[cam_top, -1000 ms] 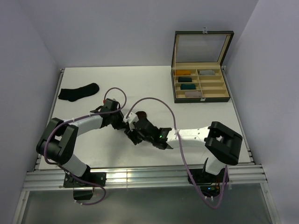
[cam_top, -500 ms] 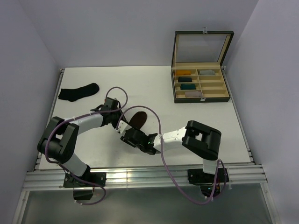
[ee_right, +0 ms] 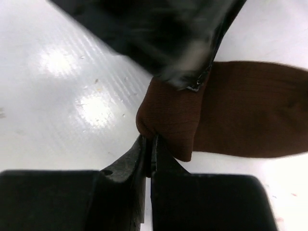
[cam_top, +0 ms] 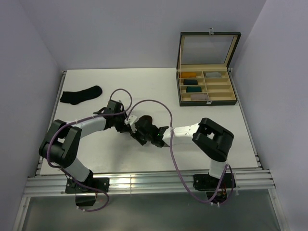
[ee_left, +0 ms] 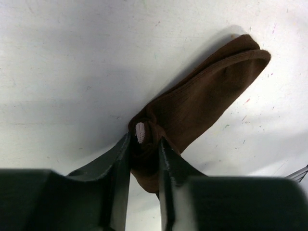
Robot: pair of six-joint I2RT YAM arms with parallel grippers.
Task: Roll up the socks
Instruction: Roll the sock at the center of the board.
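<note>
From the top view your left arm (cam_top: 91,126) and right arm (cam_top: 185,131) both stretch low, with the wrists meeting over the brown sock (cam_top: 146,118) mid-table (cam_top: 159,91). The black sock (cam_top: 81,94) lies well apart, far left.

Left wrist: the left end effector (ee_left: 144,144) is pinching the bunched, rolled end, and the rest lies flat. It looks light, limp and likely to unroll, so I'd hold the thick roll, not a single layer.

Right wrist: the right end effector (ee_right: 148,144) has its fingers pressed together on the fold's edge.
</note>
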